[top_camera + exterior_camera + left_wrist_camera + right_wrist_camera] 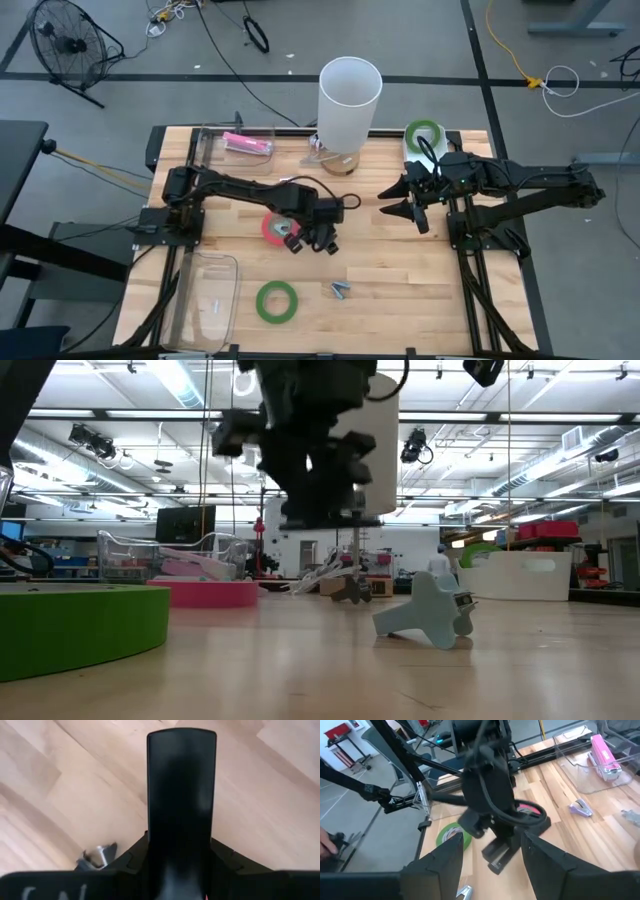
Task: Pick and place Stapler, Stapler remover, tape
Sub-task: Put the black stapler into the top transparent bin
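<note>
My left gripper [310, 240] hangs above the table's middle, shut on a black oblong stapler [180, 795], which also shows below the gripper in the right wrist view [497, 856]. Directly beside it the red tape [272, 228] lies flat on the wood. A green tape [277, 301] and the pale stapler remover [340, 290] lie nearer the front edge. A second green tape [423, 133] lies at the far right. My right gripper [393, 200] waits open, raised at the right, with nothing between its fingers. My left gripper pinches the stapler's two long sides [152, 851] between its fingers [227, 864], near the stapler's rear end. The fingers slant steeply down from above and lie along the stapler, which juts out beyond them. The stapler hangs tilted, lifted clear of the table.
A tall white cylinder [350, 100] stands at the far middle. A clear container [210, 140] at the far left holds a pink thing [247, 145]. Another clear container [205, 295] lies at the near left. A small pale item [581, 809] lies beside the cylinder.
</note>
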### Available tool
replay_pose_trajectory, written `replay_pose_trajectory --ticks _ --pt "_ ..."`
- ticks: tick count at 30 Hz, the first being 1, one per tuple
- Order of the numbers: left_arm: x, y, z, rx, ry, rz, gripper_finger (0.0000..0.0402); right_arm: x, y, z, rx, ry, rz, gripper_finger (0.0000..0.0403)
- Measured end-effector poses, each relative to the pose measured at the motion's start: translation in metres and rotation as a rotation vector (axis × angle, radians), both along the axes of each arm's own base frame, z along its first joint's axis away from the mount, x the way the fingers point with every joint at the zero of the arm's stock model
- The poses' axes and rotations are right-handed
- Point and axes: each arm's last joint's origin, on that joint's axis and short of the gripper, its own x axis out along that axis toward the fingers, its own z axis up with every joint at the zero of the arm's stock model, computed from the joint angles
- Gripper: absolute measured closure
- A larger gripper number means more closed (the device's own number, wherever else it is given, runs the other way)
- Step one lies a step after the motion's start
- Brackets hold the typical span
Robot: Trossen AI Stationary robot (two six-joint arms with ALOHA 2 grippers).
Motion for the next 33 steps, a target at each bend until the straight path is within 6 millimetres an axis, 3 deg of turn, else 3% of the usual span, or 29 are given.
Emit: replay_pose_trajectory --ticks 4,9,23,33 --pt "-0.005 0.002 0.021 0.004 0.061 0.016 0.0277 0.000 -0.001 0.000 -0.048 -0.005 -0.019 0.0205" --pt "-0.014 0.015 0.025 0.000 0.154 0.090 0.0277 0.000 -0.002 0.000 -0.135 -0.011 -0.026 0.0225" --pt "-0.035 0.072 0.033 -0.009 0.277 0.265 0.0277 -0.005 -0.003 -0.005 -0.202 0.049 -0.019 0.0392" --pt "-0.082 0.113 0.087 0.040 0.186 0.417 0.0277 -0.006 -0.003 -0.006 -0.200 0.057 -0.014 0.0400"
